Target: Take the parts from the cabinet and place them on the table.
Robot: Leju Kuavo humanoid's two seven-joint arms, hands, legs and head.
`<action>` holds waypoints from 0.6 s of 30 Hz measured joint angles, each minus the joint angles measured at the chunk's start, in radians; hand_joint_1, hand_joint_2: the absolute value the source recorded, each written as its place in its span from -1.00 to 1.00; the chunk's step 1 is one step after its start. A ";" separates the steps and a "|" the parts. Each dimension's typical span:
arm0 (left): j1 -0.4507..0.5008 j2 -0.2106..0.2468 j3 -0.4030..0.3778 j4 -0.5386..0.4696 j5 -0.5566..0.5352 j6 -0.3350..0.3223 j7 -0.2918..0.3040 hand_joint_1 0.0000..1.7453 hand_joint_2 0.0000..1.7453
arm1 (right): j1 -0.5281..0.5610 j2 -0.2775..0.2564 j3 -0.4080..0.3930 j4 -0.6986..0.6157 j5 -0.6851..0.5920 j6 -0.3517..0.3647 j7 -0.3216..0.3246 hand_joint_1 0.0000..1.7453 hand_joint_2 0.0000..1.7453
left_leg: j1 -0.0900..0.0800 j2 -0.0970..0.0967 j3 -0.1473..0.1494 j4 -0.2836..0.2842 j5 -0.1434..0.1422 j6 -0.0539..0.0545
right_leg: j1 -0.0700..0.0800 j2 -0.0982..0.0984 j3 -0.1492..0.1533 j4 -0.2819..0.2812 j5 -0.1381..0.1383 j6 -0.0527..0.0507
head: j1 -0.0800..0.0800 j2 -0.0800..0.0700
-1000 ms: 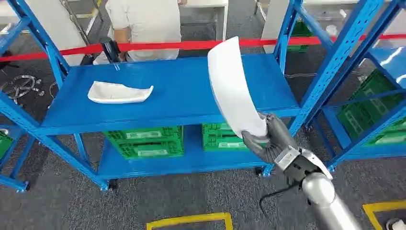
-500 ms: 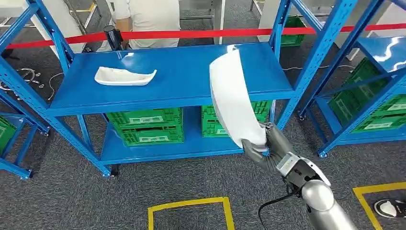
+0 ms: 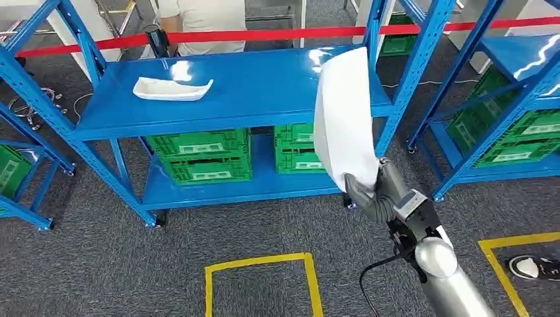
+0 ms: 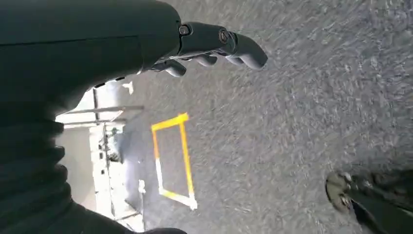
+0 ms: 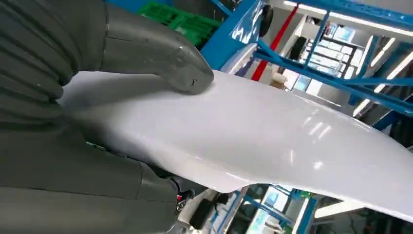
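Head view: right robot hand (image 3: 370,191) grips white curved part (image 3: 343,119) by its lower end, held upright off the blue shelf (image 3: 264,99) | left robot hand (image 4: 214,46) hangs released | second part (image 3: 172,88) on shelf | step: carry-away; next: find worktop, set down.

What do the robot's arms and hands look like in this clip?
The right arm is a smooth silver cylinder with a black wrist section carrying a small white label and a black cable trailing below. The right hand is grey with a thick thumb. The left hand has dark grey fingers behind a ribbed cover.
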 joint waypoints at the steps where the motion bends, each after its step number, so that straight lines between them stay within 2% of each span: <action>1: 0.000 -0.003 0.000 0.000 0.004 0.000 -0.003 -1.00 1.00 | -0.006 0.000 0.001 0.001 -0.002 0.002 0.006 1.00 1.00 | -0.003 0.000 -0.015 -0.005 0.008 0.006 | -0.004 -0.002 -0.001 -0.006 0.012 0.005 | -0.002 0.000; 2: 0.000 -0.005 0.000 0.000 0.004 0.000 -0.003 -1.00 1.00 | -0.008 0.000 0.001 0.001 -0.004 0.004 0.008 1.00 1.00 | -0.010 0.000 -0.024 -0.002 0.016 0.015 | -0.004 -0.002 -0.003 -0.012 0.025 0.014 | -0.003 0.000; 3: 0.002 -0.009 0.000 0.000 0.000 -0.003 -0.004 -1.00 1.00 | -0.005 0.000 0.001 0.001 -0.002 0.003 0.012 1.00 1.00 | -0.004 0.002 -0.032 -0.011 0.031 0.029 | -0.005 -0.001 -0.006 -0.015 0.033 0.021 | -0.003 0.000; 4: 0.001 -0.017 -0.001 0.000 -0.012 -0.011 0.000 -1.00 1.00 | 0.008 -0.002 0.001 -0.001 0.005 -0.002 0.012 1.00 1.00 | -0.001 0.010 -0.035 -0.012 0.042 0.039 | -0.011 0.002 -0.013 -0.001 0.002 0.024 | -0.003 0.000; 5: 0.002 -0.019 -0.008 0.000 -0.024 -0.014 0.005 -1.00 1.00 | 0.033 -0.008 0.000 -0.014 0.015 -0.010 0.012 1.00 1.00 | -0.002 0.009 -0.041 -0.011 0.052 0.049 | -0.009 0.003 -0.024 0.039 -0.058 0.026 | -0.002 0.000; 6: 0.004 -0.022 -0.014 0.000 -0.035 -0.016 0.010 -1.00 1.00 | 0.068 -0.017 -0.004 -0.038 0.022 -0.016 0.009 1.00 1.00 | -0.003 0.009 -0.056 -0.009 0.063 0.056 | -0.008 0.004 -0.044 0.120 -0.135 0.028 | -0.002 0.000; 7: 0.007 -0.023 -0.016 0.000 -0.041 -0.015 0.011 -1.00 1.00 | 0.090 -0.023 -0.008 -0.053 0.023 -0.015 0.004 1.00 1.00 | -0.005 0.008 -0.070 -0.005 0.071 0.057 | -0.007 0.005 -0.061 0.193 -0.183 0.030 | -0.002 0.000; 8: 0.007 -0.023 -0.022 0.000 -0.049 -0.008 0.011 -1.00 1.00 | 0.104 -0.027 -0.012 -0.065 0.023 -0.011 -0.006 1.00 1.00 | -0.007 0.009 -0.088 0.002 0.080 0.057 | -0.006 0.005 -0.075 0.266 -0.211 0.031 | -0.001 0.000; 9: 0.005 -0.023 -0.028 0.000 -0.052 -0.006 0.011 -1.00 1.00 | 0.110 -0.033 -0.018 -0.072 0.023 -0.007 -0.012 1.00 1.00 | -0.009 0.011 -0.107 0.009 0.087 0.057 | -0.005 0.005 -0.075 0.305 -0.205 0.031 | -0.002 0.000; 10: 0.000 -0.023 -0.032 0.000 -0.055 -0.006 0.011 -1.00 1.00 | 0.115 -0.041 -0.025 -0.077 0.022 -0.005 -0.018 1.00 1.00 | -0.009 0.015 -0.127 0.019 0.094 0.056 | -0.004 0.005 -0.055 0.303 -0.174 0.030 | -0.002 0.000; 11: -0.004 -0.023 -0.034 0.000 -0.056 -0.006 0.011 -1.00 1.00 | 0.118 -0.047 -0.027 -0.082 0.022 -0.001 -0.021 1.00 1.00 | -0.009 0.017 -0.147 0.028 0.101 0.054 | -0.003 0.005 -0.013 0.260 -0.135 0.029 | -0.002 0.000; 12: -0.008 -0.023 -0.037 0.000 -0.056 -0.005 0.010 -1.00 1.00 | 0.118 -0.053 -0.029 -0.087 0.022 0.003 -0.021 1.00 1.00 | -0.009 0.018 -0.164 0.037 0.107 0.051 | -0.003 0.004 0.040 0.194 -0.112 0.028 | -0.002 0.000; 13: -0.011 -0.022 -0.038 0.000 -0.055 0.004 0.007 -1.00 1.00 | 0.117 -0.058 -0.029 -0.090 0.022 0.006 -0.021 1.00 1.00 | -0.008 0.019 -0.177 0.048 0.113 0.047 | -0.004 0.004 0.104 0.114 -0.117 0.026 | -0.002 0.000; 14: -0.013 -0.021 -0.038 0.000 -0.045 0.016 -0.005 -1.00 1.00 | 0.114 -0.063 -0.029 -0.093 0.022 0.001 -0.020 1.00 1.00 | -0.013 0.020 -0.191 0.057 0.117 0.041 | 0.000 0.004 0.154 0.033 -0.164 0.022 | -0.001 0.000; 15: -0.016 -0.018 -0.038 0.000 -0.032 0.025 -0.021 -1.00 1.00 | 0.118 -0.073 -0.030 -0.097 0.021 -0.010 -0.019 1.00 1.00 | -0.013 0.021 -0.192 0.060 0.124 0.036 | 0.004 0.007 0.161 0.015 -0.170 0.013 | -0.005 0.000; 16: -0.020 -0.011 -0.036 0.000 -0.017 0.033 -0.038 -1.00 1.00 | 0.123 -0.087 -0.031 -0.098 0.017 -0.022 -0.018 1.00 1.00 | -0.013 0.020 -0.191 0.058 0.132 0.030 | 0.004 0.007 0.154 0.010 -0.165 0.010 | -0.001 0.000; 18: -0.025 -0.002 -0.035 0.000 -0.006 0.033 -0.053 -1.00 1.00 | 0.135 -0.110 -0.031 -0.101 0.009 -0.039 -0.018 1.00 1.00 | -0.013 0.016 -0.197 0.053 0.152 0.017 | 0.004 0.005 0.143 0.009 -0.149 -0.005 | -0.001 0.000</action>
